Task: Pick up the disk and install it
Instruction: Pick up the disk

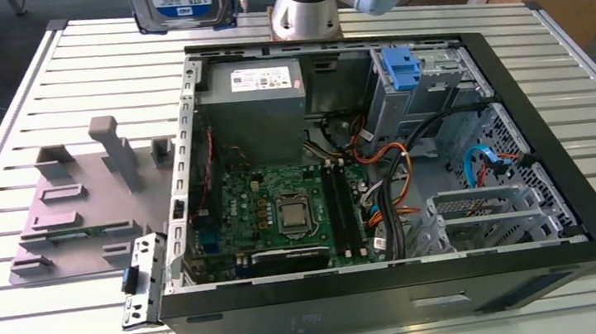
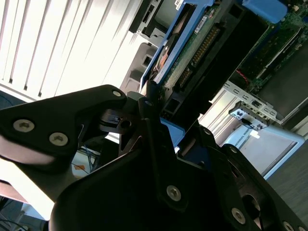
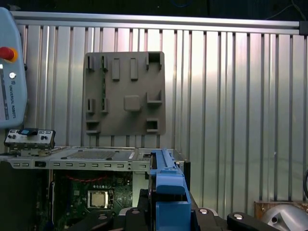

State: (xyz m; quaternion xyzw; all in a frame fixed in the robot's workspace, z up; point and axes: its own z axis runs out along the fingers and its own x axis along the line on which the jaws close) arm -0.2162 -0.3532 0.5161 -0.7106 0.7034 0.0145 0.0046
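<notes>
The gripper (image 2: 159,114) is clamped on the disk (image 1: 178,1) and holds it upright in the air above the slatted surface (image 1: 48,102). The disk hangs by the far corner of the open computer case (image 1: 346,305), on the exterior view's left. A grey fixture plate (image 1: 70,216) lies beside the case.

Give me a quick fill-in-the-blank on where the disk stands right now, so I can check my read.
1. The gripper is shut on the disk, whose edge rails are ____.
2. In the exterior view the disk hangs in the air, not yet inside the open computer ____.
3. The grey fixture plate lies on the slatted table, at the exterior view's ____ of the power supply.

Missing words: blue; case; left.
</notes>
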